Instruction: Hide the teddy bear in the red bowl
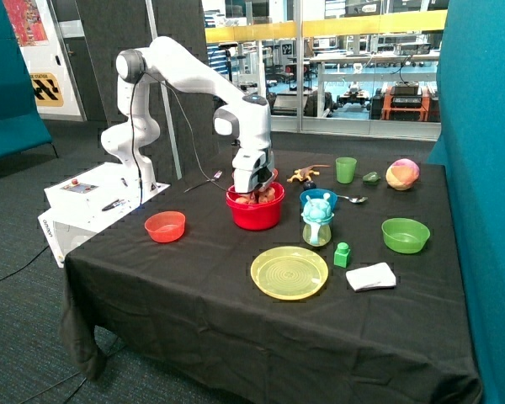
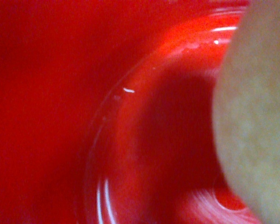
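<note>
The red bowl [image 1: 254,215] stands near the middle of the black table [image 1: 194,286]. My gripper [image 1: 253,192] reaches down into it from above, its tip below the rim. Tan-orange plush of the teddy bear [image 1: 268,195] shows just over the rim, beside the gripper. The wrist view is filled by the shiny inner wall and floor of the red bowl [image 2: 60,116], with the teddy bear [image 2: 256,121] as a large tan mass very close on one side.
A small orange-red bowl [image 1: 165,225] sits toward the robot base. A yellow plate [image 1: 289,272] lies in front of the red bowl. A blue cup [image 1: 317,220], green block [image 1: 342,254], white cloth [image 1: 370,276], green bowl [image 1: 405,235], green cup [image 1: 346,169] and lizard toy [image 1: 305,174] lie to the right of the red bowl.
</note>
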